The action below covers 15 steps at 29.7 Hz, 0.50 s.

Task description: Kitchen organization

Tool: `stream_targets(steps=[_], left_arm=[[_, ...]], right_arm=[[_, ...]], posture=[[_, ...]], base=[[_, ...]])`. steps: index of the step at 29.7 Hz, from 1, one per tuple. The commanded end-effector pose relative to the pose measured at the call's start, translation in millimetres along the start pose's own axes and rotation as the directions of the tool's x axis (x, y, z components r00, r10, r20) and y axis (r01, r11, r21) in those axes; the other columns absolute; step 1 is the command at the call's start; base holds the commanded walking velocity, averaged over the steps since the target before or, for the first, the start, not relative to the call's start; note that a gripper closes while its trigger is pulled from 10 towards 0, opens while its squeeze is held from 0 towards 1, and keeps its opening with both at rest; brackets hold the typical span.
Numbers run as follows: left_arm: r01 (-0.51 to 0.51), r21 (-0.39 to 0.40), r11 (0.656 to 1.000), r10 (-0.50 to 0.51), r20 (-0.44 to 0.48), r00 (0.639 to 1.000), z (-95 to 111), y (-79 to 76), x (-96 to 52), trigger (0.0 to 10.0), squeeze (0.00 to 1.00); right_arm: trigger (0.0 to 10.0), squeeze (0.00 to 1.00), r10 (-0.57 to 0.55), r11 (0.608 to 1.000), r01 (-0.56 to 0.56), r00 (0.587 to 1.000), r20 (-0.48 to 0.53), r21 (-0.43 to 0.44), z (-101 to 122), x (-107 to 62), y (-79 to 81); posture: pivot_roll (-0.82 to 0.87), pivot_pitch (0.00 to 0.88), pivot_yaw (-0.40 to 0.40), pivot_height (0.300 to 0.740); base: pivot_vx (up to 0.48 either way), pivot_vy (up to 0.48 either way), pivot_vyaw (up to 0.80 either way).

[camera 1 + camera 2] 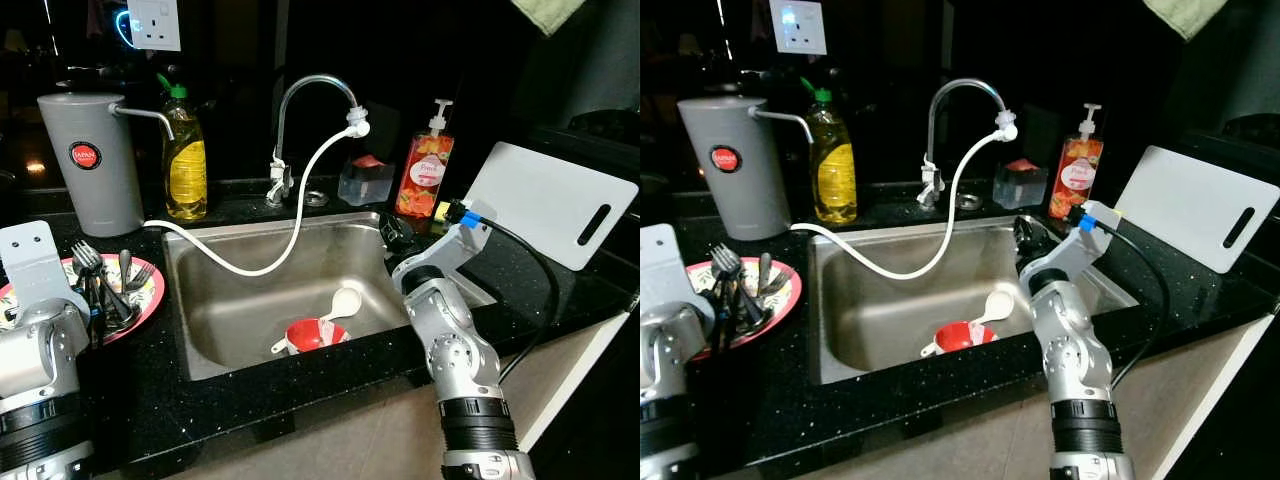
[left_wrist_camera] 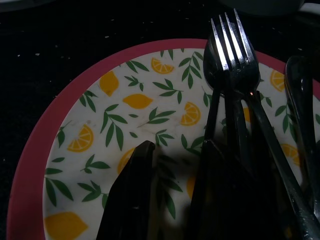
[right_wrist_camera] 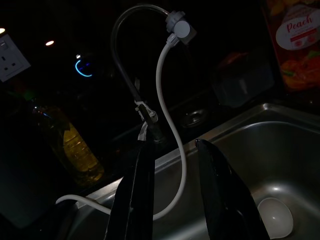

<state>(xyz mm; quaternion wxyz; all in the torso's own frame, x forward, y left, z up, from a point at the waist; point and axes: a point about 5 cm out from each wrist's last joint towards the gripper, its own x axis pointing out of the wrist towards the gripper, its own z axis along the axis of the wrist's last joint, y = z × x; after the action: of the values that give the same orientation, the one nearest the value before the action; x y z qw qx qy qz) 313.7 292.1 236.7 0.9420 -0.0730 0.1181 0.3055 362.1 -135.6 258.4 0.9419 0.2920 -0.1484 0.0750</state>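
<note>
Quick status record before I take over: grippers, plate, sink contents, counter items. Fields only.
left gripper: open, fingers over the plate
right gripper: open, above the sink's right side, holding nothing
plate: lemon-patterned, red-rimmed, left of sink, carrying forks
sink: red bowl with white spoon; white hose from faucet
counter: grey dispenser, yellow bottle, peach soap, white cutting board

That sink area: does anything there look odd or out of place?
Yes. A white hose runs from the faucet spout and droops across the sink to the grey water filter. A red bowl with a white spoon sits in the basin.
</note>
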Motion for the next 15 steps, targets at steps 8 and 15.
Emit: stream_targets(steps=[8,15], left_arm=[[-0.044,0.02,0.999,0.045,-0.047,0.998,-11.0,5.4,4.0,0.0,0.0],[-0.023,-0.076,0.997,0.019,-0.045,0.999,-7.8,5.1,3.5,0.0,0.0]], right_arm=[[10.0,0.0,-0.012,1.0,0.012,1.0,-0.019,0.0,-3.8,-0.2,-2.6],[10.0,0.0,-0.012,1.0,0.012,1.0,-0.02,0.001,-3.9,0.2,-2.4]], posture=[[-0.03,0.0,-0.091,0.74],[-0.03,0.0,-0.093,0.74]], base=[[0.0,0.0,0.0],[0.0,0.0,0.0]])
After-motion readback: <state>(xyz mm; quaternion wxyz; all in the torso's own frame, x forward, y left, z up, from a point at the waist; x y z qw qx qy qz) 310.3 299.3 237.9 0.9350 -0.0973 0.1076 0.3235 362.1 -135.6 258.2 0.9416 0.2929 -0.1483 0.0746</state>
